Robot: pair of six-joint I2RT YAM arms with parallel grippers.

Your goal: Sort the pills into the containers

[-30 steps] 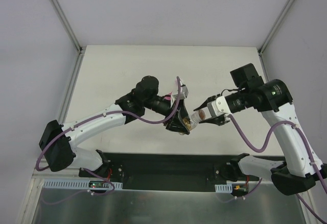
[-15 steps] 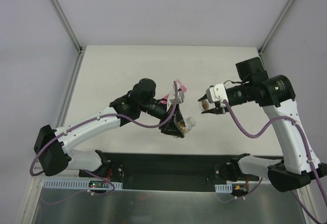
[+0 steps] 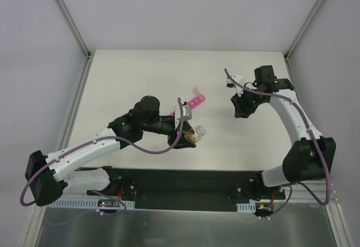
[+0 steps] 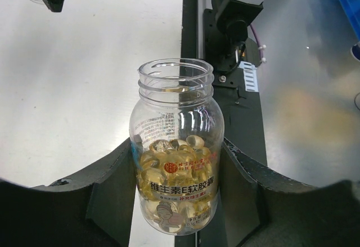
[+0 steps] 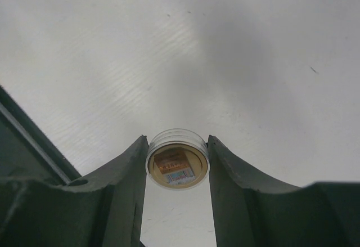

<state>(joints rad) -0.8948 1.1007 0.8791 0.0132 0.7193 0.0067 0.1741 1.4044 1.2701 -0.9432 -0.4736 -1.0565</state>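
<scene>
The uncapped bottle [image 4: 176, 146], amber softgel pills [image 4: 169, 171] inside, is held clenched in the left pincer [image 4: 177, 165]; its cap [image 5: 177, 166] is clamped in the right pincer [image 5: 177, 162]. The cap should be parked on the bench [image 3: 140, 72], away from the pink pill organizer [image 3: 196, 99], before gentle tilting is attempted.

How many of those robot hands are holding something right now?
2. The left hand grips an open bottle of pills; the right hand, off to its right, pinches a round clear lid.
</scene>
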